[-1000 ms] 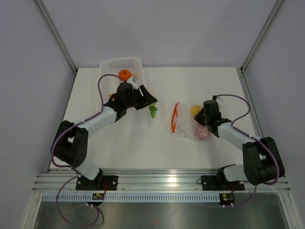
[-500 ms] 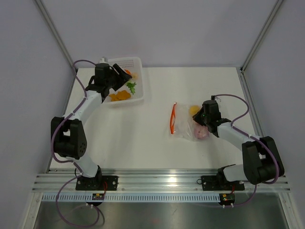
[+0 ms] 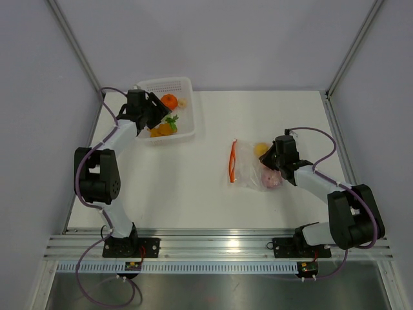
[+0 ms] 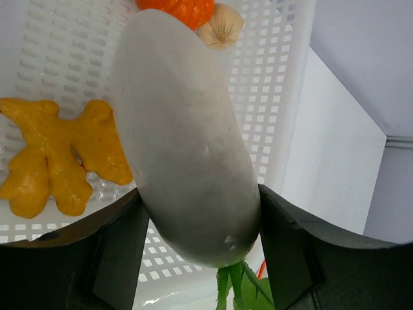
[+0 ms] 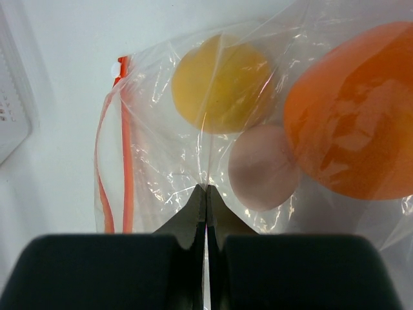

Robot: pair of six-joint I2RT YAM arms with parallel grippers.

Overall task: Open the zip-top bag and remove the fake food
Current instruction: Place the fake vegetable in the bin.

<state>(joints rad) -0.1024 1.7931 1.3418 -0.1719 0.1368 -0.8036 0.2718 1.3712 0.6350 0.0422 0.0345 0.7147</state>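
The zip-top bag lies right of centre, its red-orange zipper strip on the left side and standing open. Inside it I see fake food: a yellow ball, a pink piece and an orange ball. My right gripper is shut on a fold of the bag's clear plastic. At the back left, my left gripper is opening around a white radish with green leaves, hanging over the white basket.
The basket holds a yellow ginger-like piece, an orange tangerine and a small beige piece. It stands near the table's back left corner, close to the wall.
My left arm has swung the radish from the middle of the table to over the basket at the back left. The right gripper and the bag have stayed put.
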